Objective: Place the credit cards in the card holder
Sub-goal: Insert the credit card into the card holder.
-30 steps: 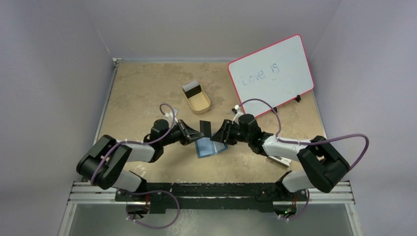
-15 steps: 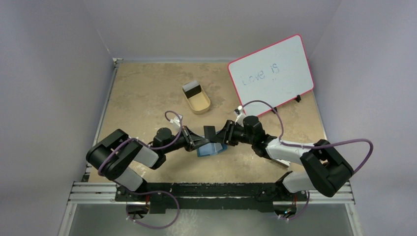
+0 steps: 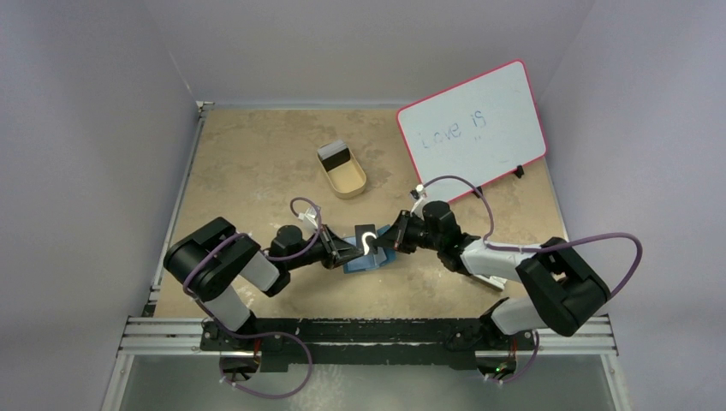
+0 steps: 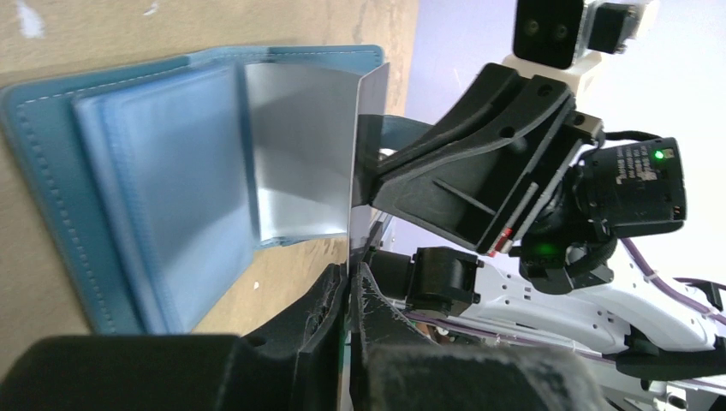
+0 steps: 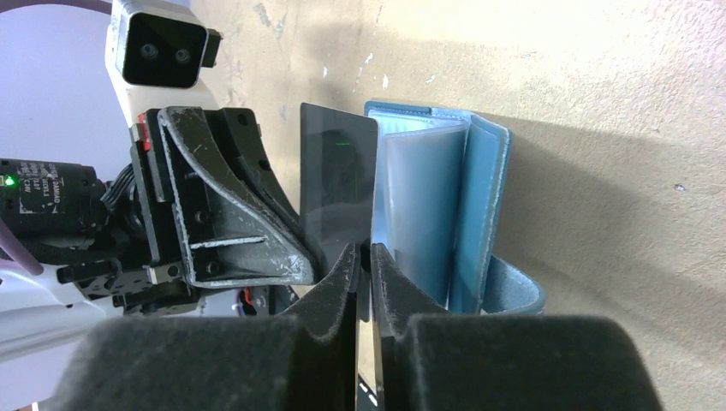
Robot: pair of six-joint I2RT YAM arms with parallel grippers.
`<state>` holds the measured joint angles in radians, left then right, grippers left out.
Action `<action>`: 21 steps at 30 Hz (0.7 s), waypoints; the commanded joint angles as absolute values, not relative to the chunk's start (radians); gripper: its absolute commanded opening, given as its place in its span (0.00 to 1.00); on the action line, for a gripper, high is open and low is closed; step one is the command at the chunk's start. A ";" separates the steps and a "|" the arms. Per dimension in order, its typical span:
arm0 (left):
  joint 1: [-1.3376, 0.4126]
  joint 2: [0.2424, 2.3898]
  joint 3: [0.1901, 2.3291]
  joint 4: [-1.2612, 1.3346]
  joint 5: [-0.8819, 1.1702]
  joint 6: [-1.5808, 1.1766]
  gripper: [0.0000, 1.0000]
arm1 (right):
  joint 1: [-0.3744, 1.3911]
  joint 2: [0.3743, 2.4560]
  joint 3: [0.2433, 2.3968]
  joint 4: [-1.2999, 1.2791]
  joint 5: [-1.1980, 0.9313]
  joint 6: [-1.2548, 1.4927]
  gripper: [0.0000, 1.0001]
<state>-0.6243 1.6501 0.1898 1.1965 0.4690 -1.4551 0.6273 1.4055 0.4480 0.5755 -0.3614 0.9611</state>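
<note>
Change since a second ago: your left arm has swung inward, and your right claw, wide then, now pinches the same credit card your left claw clamps. That card stands on edge just above the card holder, which lies open on the worktop; you cannot read the card's long axis. Beyond the card holder, the tan tray holds a black-and-pale piece.

The left gripper blocks the card holder's left side and the right gripper its right, with a credit card upright between them. Behind it stand a tan tray and a whiteboard. Its near side is open desk.
</note>
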 commanded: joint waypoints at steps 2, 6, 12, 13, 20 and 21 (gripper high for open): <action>-0.632 1.666 0.211 1.232 0.495 -1.424 0.12 | 0.626 1.413 0.500 0.502 -0.316 0.900 0.00; -0.631 1.632 0.224 1.149 0.491 -1.381 0.20 | 0.627 1.404 0.505 0.463 -0.292 0.876 0.00; -0.632 1.505 0.260 0.858 0.455 -1.241 0.26 | 0.626 1.375 0.503 0.442 -0.274 0.858 0.00; -0.632 1.464 0.269 0.779 0.435 -1.203 0.27 | 0.626 1.370 0.506 0.429 -0.264 0.856 0.00; -0.632 1.298 0.389 0.239 0.243 -0.948 0.29 | 0.626 1.357 0.519 0.367 -0.223 0.815 0.00; -0.632 1.295 0.397 0.214 0.231 -0.933 0.29 | 0.625 1.360 0.519 0.366 -0.222 0.811 0.00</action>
<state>-0.6289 1.3403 0.3309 0.4847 0.3496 -1.1076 0.6273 1.3819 0.4786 0.3923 -0.2607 0.8547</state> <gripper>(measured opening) 0.292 0.004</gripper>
